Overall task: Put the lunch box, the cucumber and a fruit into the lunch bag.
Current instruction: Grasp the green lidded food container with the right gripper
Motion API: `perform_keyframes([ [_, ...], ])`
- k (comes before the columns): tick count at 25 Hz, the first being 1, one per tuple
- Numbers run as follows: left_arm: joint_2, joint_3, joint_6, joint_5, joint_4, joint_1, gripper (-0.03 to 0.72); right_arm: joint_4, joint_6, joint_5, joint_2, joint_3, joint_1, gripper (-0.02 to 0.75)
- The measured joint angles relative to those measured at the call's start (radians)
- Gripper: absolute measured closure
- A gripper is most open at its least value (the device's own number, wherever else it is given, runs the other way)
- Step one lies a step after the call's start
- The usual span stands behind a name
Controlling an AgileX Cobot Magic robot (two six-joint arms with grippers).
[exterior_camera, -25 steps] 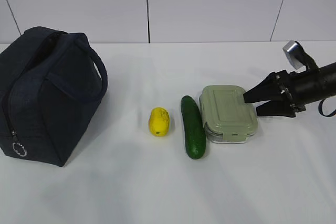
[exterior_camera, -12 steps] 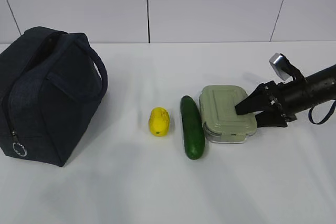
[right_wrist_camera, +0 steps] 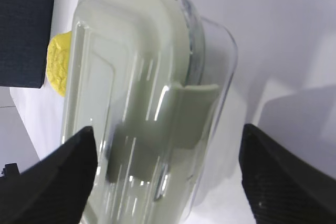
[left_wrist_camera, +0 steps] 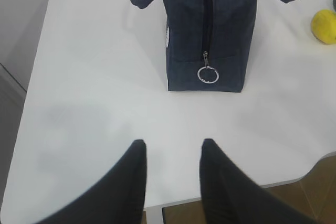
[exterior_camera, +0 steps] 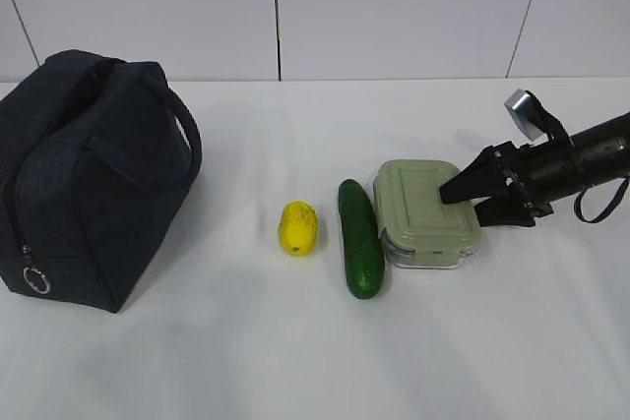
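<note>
The lunch box (exterior_camera: 427, 210) with its sage-green lid lies right of the dark green cucumber (exterior_camera: 360, 237). The yellow fruit (exterior_camera: 298, 227) lies left of the cucumber. The navy lunch bag (exterior_camera: 84, 172) stands at the far left, its zipper shut with the ring pull low. My right gripper (exterior_camera: 464, 202) is open, its jaws straddling the lunch box's right end, one over the lid. In the right wrist view the lunch box (right_wrist_camera: 147, 108) fills the space between the open fingers (right_wrist_camera: 58, 182). My left gripper (left_wrist_camera: 170, 148) is open and empty, short of the bag (left_wrist_camera: 210, 24).
The table edge (left_wrist_camera: 220, 195) runs just under my left gripper. A white panelled wall stands behind the table. The fruit also shows at the right edge of the left wrist view (left_wrist_camera: 325, 25).
My right gripper has moved left and slightly down, so its open jaws now straddle the lunch box's right end. The left gripper and the objects have not moved.
</note>
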Motion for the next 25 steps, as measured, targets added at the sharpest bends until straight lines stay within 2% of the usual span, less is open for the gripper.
perform_keyframes([
  [9, 0.000, 0.000, 0.000, 0.000, 0.000, 0.000, 0.442, 0.014, -0.001, -0.003, 0.008, 0.000, 0.052, 0.109],
  [25, 0.000, 0.000, 0.000, 0.000, 0.000, 0.000, 0.442, 0.001, -0.001, 0.000, 0.008, 0.000, 0.055, 0.145],
])
